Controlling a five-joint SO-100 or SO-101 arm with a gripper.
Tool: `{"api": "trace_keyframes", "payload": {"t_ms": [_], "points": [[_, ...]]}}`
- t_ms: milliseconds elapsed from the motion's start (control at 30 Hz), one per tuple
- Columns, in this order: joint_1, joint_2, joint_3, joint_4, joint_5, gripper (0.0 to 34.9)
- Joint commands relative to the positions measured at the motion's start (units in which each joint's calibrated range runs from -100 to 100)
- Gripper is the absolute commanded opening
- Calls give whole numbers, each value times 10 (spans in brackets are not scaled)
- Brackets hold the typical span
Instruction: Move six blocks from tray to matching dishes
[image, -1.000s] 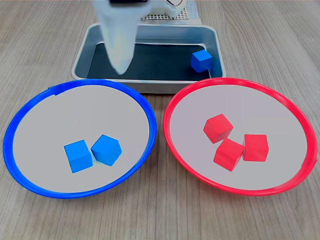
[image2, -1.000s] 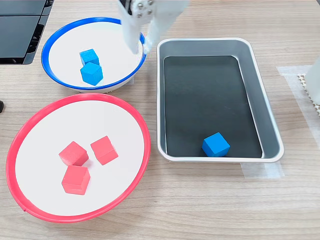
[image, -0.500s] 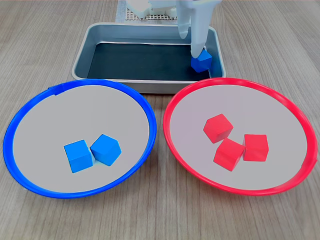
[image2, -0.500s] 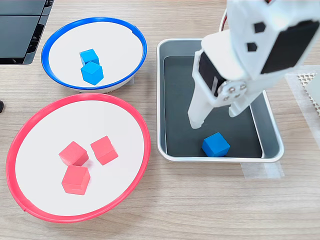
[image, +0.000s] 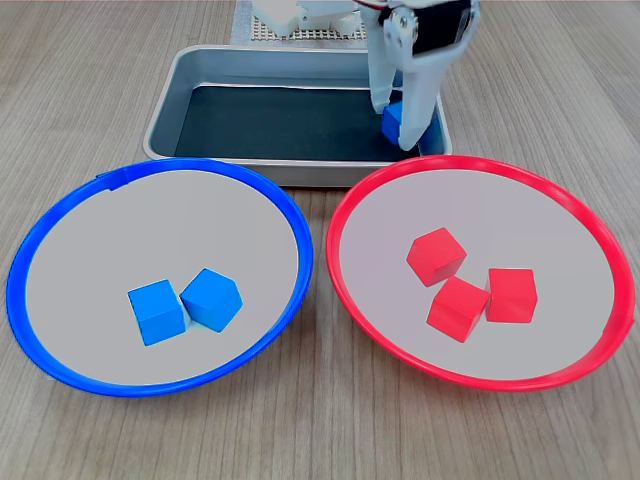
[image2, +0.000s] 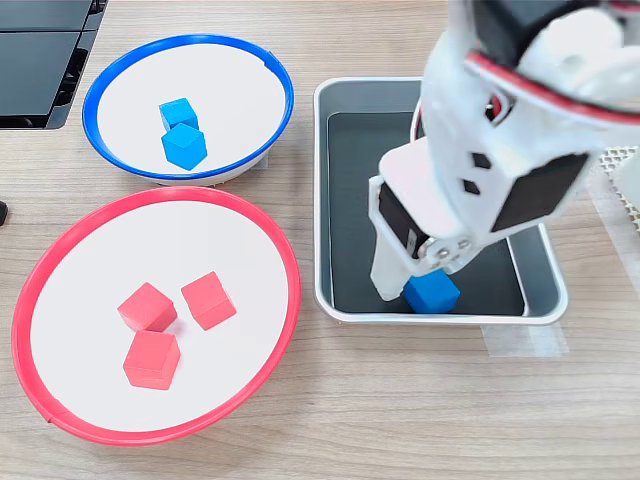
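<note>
White claw (image2: 415, 285) over silver tray (image2: 533, 250)
Its open jaws straddle the matte blue cube (image2: 433, 293), grip unclear.

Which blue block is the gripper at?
The blue block alone in the tray, with the gripper around it; the other two lie in the blue-rimmed dish.

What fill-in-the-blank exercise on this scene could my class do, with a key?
1. The red-rimmed dish holds ____ red blocks.
2. The blue-rimmed dish holds ____ blue blocks.
3. The block in the tray is coloured ____.
4. The gripper, jaws down, is over the ____.

Key: three; two; blue; tray
</note>
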Motion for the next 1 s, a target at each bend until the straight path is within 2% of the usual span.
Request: {"api": "trace_keyframes", "payload": {"t_ms": [0,67,100,200,233,267,367,400,500,667,733,800,833,867,900,967], "points": [[-15,9,-6,-9,2,132],[-18,15,-6,-12,4,107],[-20,16,-5,-9,9,10],[-12,0,-16,29,21,2],[6,-9,-38,60,25,2],[38,-23,-75,107,30,2],[141,-46,-190,159,30,2],[201,-38,-261,158,25,1],[283,29,-393,134,21,1],[338,163,-515,81,26,2],[344,180,-515,60,30,18],[352,196,-513,33,31,101],[353,200,-510,19,32,161],[353,200,-508,12,32,183],[354,197,-501,-2,33,197],[354,181,-485,-24,33,182]]}}
